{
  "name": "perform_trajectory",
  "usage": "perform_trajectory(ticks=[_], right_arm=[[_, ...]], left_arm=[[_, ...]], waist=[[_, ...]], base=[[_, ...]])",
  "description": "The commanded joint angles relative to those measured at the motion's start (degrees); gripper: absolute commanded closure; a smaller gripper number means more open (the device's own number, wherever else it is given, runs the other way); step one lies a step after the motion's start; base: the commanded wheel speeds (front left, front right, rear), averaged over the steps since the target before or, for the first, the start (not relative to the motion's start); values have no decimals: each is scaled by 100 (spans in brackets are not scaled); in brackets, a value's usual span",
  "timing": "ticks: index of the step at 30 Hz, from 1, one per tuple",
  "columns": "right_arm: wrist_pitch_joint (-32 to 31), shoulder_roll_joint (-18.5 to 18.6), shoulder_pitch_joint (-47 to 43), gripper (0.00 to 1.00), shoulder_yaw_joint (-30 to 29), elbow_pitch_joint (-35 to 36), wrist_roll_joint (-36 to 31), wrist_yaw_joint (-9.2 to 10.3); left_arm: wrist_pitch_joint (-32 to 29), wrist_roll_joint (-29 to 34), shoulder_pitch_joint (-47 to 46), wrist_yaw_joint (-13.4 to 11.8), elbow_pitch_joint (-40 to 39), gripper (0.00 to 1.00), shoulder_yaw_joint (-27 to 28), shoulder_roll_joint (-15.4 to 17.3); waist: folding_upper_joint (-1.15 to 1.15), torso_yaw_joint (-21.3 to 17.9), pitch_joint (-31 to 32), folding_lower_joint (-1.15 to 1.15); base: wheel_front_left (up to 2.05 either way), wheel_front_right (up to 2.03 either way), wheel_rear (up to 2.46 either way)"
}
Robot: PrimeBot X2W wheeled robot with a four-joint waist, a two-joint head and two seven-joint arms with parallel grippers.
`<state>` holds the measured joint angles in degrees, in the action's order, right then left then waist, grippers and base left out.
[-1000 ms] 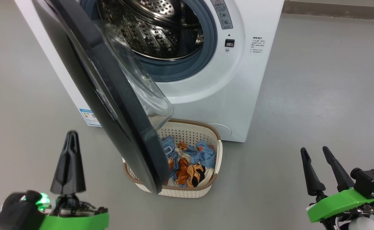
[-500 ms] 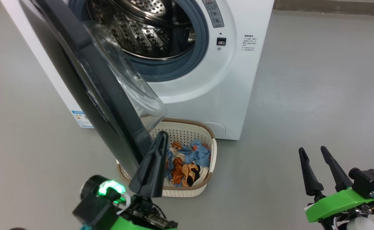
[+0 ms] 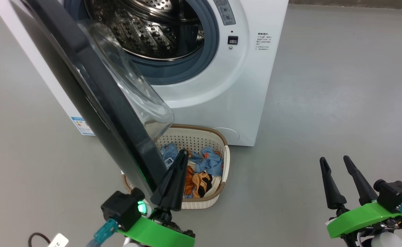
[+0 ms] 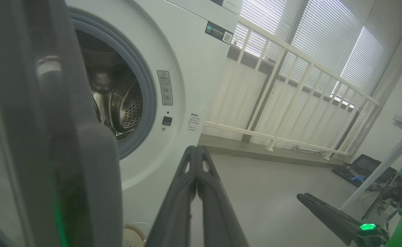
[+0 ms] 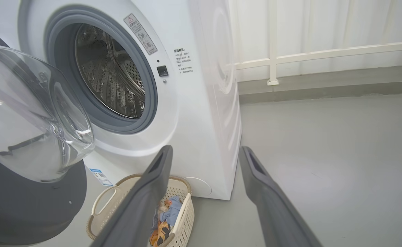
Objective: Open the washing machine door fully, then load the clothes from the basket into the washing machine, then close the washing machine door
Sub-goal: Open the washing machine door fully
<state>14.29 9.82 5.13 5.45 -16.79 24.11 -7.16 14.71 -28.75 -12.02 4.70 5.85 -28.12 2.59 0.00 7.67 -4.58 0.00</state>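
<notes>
Lower centre: left claw point(image 3: 181, 154), closed tight, beside the washing machine door point(image 3: 94, 89). Lower right: right claw point(image 3: 334, 159), spread wide, empty.

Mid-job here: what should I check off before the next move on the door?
1. Fully open washing machine door: not ok, stands partway, overhanging the basket.
2. Shut left claw, ready to push: ok.
3. Contact between left claw and door edge: cannot tell.
4. Open right claw, apart from the door: ok.
5. Heap of clothes inside the basket: ok.
6. Unblocked drum opening: ok.
</notes>
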Motion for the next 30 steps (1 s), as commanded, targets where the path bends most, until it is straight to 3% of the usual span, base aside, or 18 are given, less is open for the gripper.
perform_trajectory(ticks=[1, 30], right_arm=[[71, 65, 155, 0, 118, 160, -84, -33], [71, 104, 141, 0, 55, 238, -112, -33]], left_arm=[[29, -66, -241, -43, 58, 100, 182, 29], [29, -176, -218, -1, 773, 100, 694, 29]], waist=[[0, 2, 8, 0], [0, 139, 43, 0]], base=[[0, 0, 0], [0, 0, 0]])
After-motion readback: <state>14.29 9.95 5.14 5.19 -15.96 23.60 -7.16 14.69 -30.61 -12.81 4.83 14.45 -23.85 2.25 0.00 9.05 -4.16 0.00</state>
